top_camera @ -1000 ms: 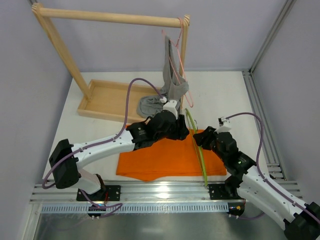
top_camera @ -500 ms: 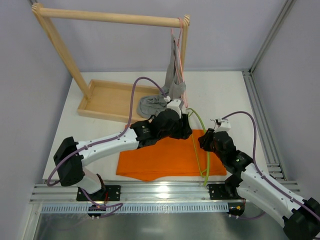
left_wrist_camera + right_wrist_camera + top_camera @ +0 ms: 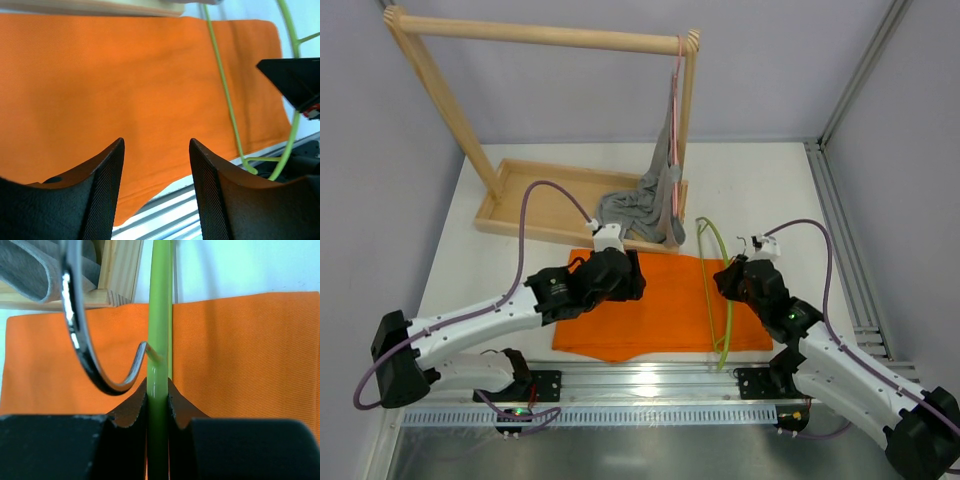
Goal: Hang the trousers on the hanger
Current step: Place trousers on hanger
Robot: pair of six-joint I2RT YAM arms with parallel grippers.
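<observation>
The orange trousers (image 3: 650, 310) lie flat on the table near its front edge. Held above their right part is the lime-green hanger (image 3: 709, 300). My right gripper (image 3: 722, 278) is shut on the hanger's green rod (image 3: 160, 315), just below its metal hook (image 3: 75, 340), with the trousers (image 3: 250, 350) spread underneath. My left gripper (image 3: 636, 282) hovers over the middle of the trousers (image 3: 125, 85), open and holding nothing (image 3: 156, 142). In the left wrist view the hanger (image 3: 225, 90) is off to the right.
A wooden rack (image 3: 540, 37) stands at the back, with a grey garment (image 3: 655, 195) hanging from a pink hanger (image 3: 674, 110) into a wooden tray (image 3: 535, 200). A metal rail (image 3: 640, 385) runs along the table's front edge.
My right gripper has closed on the hanger. My left arm has drawn back left from the hanger's top to over the trousers. The grey garment swung back toward the rack post.
</observation>
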